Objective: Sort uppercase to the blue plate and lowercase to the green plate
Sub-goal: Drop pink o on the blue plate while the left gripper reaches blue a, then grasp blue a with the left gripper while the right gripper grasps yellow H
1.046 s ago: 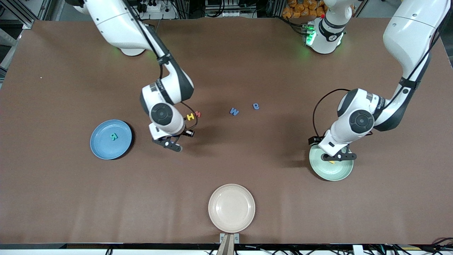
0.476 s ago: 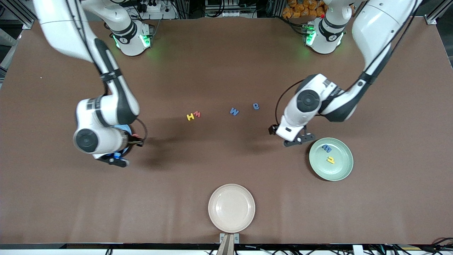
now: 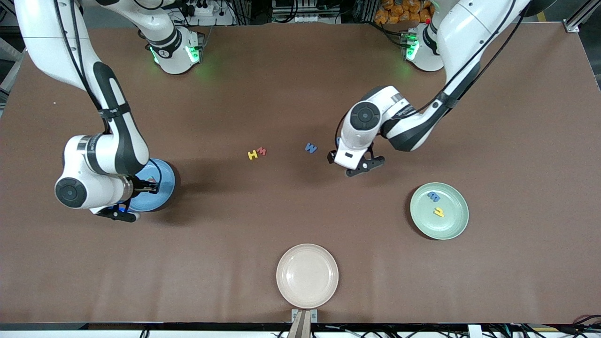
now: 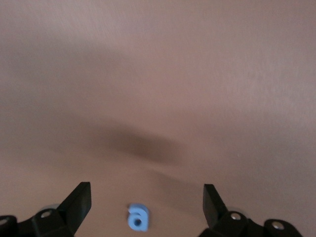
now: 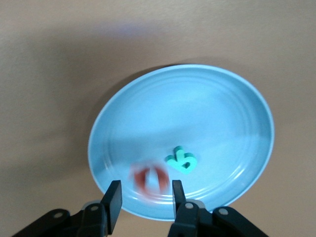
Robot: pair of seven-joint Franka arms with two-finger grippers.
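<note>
Here the right gripper (image 5: 142, 200) hangs over the blue plate (image 3: 164, 183), its black fingers (image 5: 112, 197) parted with a gap between them and nothing clamped; a blurred red letter (image 5: 148, 178), its shape unreadable, shows just past the tips over the plate's smooth, ringed floor, and whether it has landed cannot be told. Beside it on the plate lies the chunky teal R (image 5: 180, 160). The left gripper (image 4: 143, 197) is over the matte brown table (image 3: 300, 84) with its fingers spread wide and empty, and the small rounded blue a (image 4: 138, 217) lies on the cloth between them. Near it, toward the right arm's end, sit the blue W (image 3: 310, 148), then the red w (image 3: 261, 150) touching the blocky yellow H (image 3: 252, 155). The round green plate (image 3: 453, 227) holds a blue m (image 3: 434, 196) and a yellow letter (image 3: 438, 211). A cream plate (image 3: 307, 274) sits nearest the front camera.
</note>
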